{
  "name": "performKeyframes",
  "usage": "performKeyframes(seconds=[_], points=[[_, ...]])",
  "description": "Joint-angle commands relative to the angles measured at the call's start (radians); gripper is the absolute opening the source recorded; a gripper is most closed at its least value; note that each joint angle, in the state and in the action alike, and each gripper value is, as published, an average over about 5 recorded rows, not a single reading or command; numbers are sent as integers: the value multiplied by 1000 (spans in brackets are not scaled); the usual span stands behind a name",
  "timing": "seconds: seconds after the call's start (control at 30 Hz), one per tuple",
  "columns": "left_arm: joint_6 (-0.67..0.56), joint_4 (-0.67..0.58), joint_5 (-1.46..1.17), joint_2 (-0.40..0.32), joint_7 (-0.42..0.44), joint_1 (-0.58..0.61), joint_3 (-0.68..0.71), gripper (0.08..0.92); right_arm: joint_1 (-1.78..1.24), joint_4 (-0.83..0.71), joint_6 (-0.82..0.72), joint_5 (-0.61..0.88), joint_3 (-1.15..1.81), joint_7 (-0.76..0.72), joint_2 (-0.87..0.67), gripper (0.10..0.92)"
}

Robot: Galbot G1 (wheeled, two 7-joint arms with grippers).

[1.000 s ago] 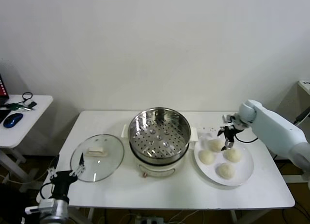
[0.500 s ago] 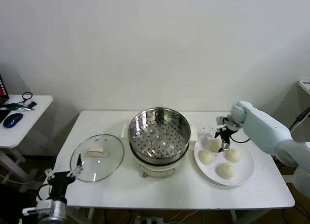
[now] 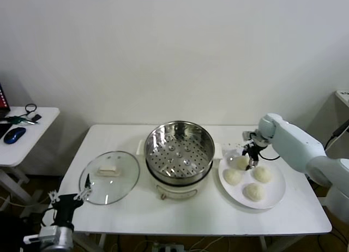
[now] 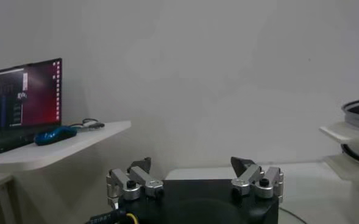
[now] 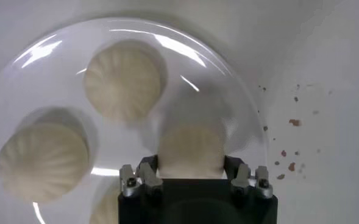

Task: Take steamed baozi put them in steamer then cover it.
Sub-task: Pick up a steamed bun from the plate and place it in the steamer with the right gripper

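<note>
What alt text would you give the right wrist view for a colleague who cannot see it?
The right gripper is down over a white plate, its jaws closed around one steamed baozi. Two more pleated buns lie on the plate beyond it, and the edge of a fourth shows beside the gripper body.

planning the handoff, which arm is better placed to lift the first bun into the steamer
Right. The right gripper is down on the plate, fingers either side of a baozi, beside the steamer. The left gripper waits open above the table's near left corner.
</note>
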Motion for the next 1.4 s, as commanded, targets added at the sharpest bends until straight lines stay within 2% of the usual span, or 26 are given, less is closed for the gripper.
performKeyframes(seconds=[0.03,0.33,0.6,1.0,1.4], points=[[0,-4,2,0,-1,2,-3,823,46,42,18,26,-35,-3,-15,683],[-2,-7,0,4,-1,12,-3,823,338,210,169,94,-258,-41,-48,687],[2,-15,5,5,3,22,4,823,559,304,314,79,-379,-81,35,687],[11,-28,9,11,4,33,17,823,527,429,551,-210,-272,-57,264,691],[18,-43,29,21,0,46,26,823,359,387,644,-470,-192,-32,410,698]])
